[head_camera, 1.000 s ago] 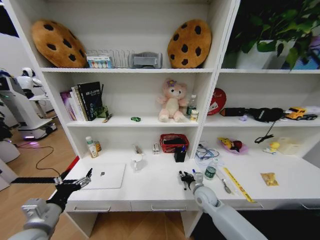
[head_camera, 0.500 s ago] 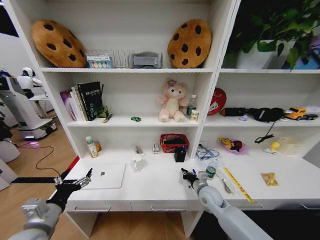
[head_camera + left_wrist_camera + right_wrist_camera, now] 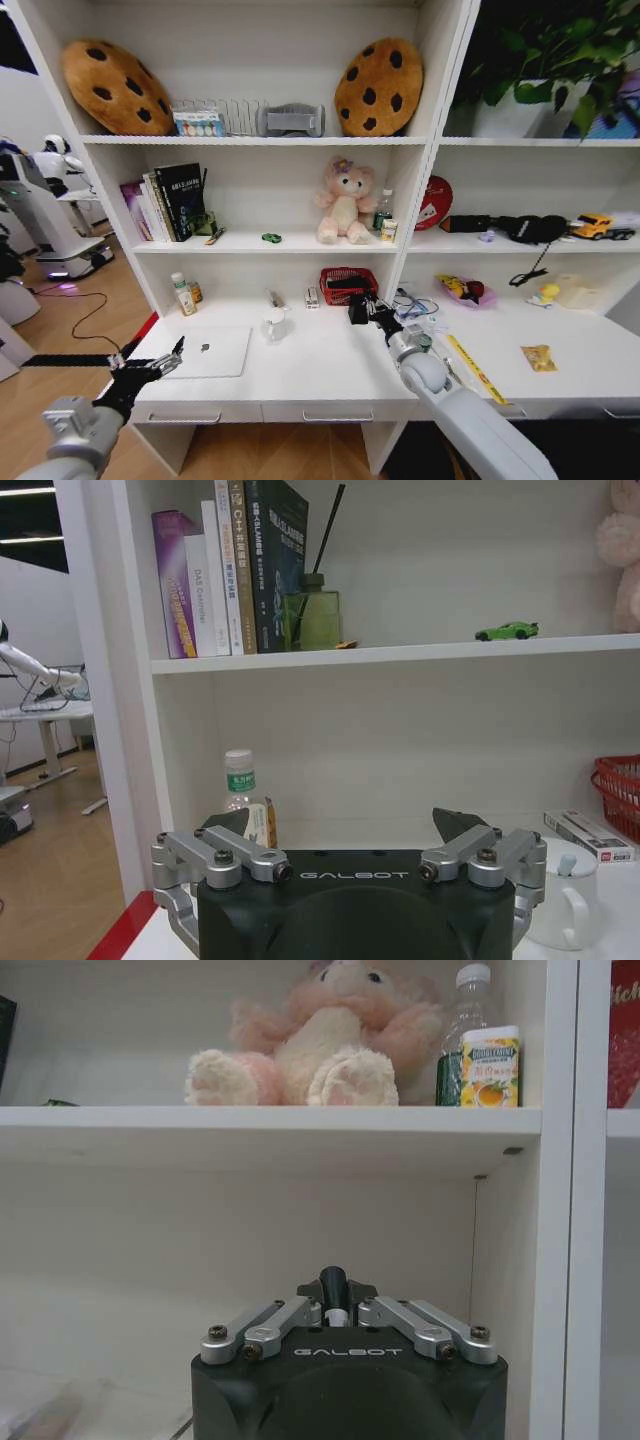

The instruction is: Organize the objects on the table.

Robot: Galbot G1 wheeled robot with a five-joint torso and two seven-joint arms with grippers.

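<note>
From the head view the right hand hovers over the white counter beside the red basket; the thin silver laptop lies flat near the left hand; in the left wrist view that hand is spread wide; in the right wrist view the right hand pinches a dark pen, upright between its fingers.

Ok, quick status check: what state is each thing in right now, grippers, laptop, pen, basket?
Right gripper: shut on a dark pen, raised over the table beside the red basket.
Left gripper: open, empty, at the table's left edge near the laptop.
Laptop: closed, flat on the table.
Red basket: upright, holding dark items.
White mug: upright.
</note>
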